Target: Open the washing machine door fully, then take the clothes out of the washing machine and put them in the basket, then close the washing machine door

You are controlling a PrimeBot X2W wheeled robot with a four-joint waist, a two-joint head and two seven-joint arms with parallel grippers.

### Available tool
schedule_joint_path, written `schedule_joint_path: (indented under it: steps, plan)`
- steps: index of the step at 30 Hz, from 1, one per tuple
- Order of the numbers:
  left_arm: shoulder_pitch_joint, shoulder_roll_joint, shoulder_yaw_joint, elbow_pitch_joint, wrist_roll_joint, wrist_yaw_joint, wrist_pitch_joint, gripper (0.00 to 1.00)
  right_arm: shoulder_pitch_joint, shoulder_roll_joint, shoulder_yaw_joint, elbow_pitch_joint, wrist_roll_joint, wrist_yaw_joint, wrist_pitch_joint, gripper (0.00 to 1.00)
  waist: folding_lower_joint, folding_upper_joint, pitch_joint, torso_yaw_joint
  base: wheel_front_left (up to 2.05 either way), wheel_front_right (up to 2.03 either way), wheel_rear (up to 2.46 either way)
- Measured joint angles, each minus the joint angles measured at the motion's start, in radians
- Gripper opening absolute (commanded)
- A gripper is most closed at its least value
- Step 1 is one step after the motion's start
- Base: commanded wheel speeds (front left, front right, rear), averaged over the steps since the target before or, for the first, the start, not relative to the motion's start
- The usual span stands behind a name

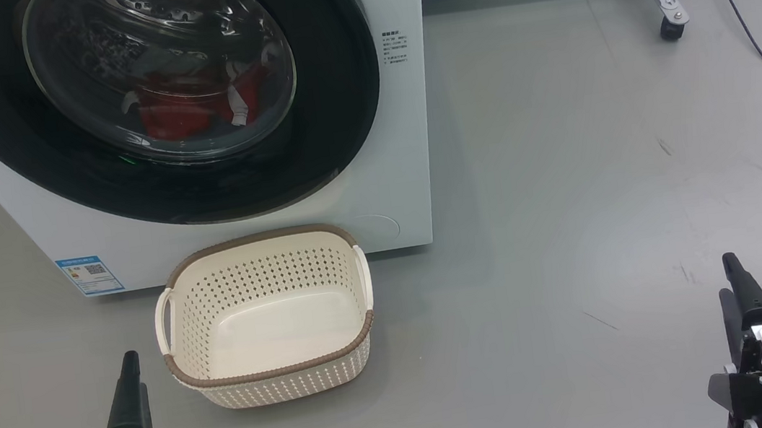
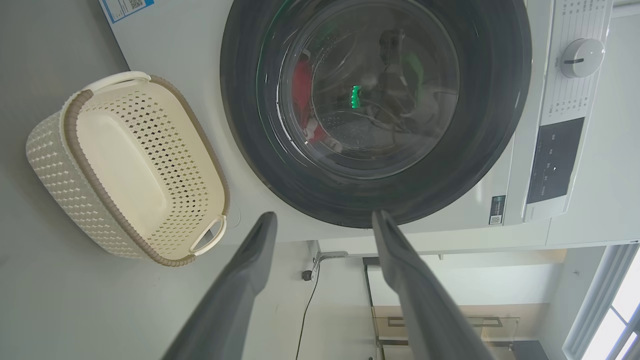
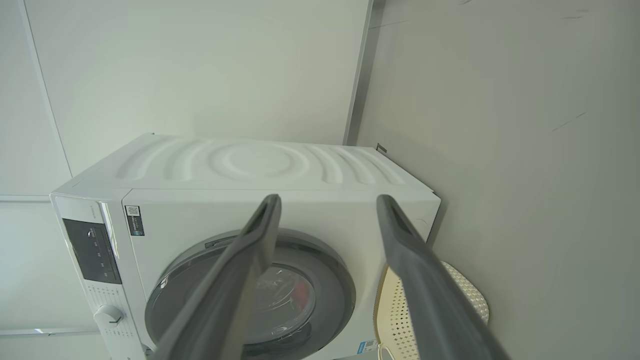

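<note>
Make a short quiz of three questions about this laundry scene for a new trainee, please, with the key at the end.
1. True or false: the washing machine door is shut.
2. Where are the red clothes? A: on top of the machine. B: inside the washing machine, behind the door glass. C: hanging on the wall.
3. Fill in the gap: the left gripper and the right gripper are both ___ and hold nothing, and the cream basket stands empty on the floor before the machine.
Key: 1 true; 2 B; 3 open.
</note>
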Motion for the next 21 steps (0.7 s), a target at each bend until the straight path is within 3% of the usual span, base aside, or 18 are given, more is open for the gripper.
schedule_joint_path:
  steps: [13,21]
  plan:
    - [-0.006,0.002,0.002,-0.067,0.039,0.000,-0.050,1.00,0.000,-0.010,0.012,-0.066,-0.095,0.000,-0.053,1.00,0.0000,0.0000,-0.002,0.008,0.00,0.00,0.00]
    - [-0.011,0.003,-0.010,-0.109,0.146,0.000,-0.084,1.00,0.000,-0.013,0.008,-0.106,-0.147,0.000,-0.087,1.00,0.0000,0.0000,-0.004,0.017,0.00,0.00,0.00]
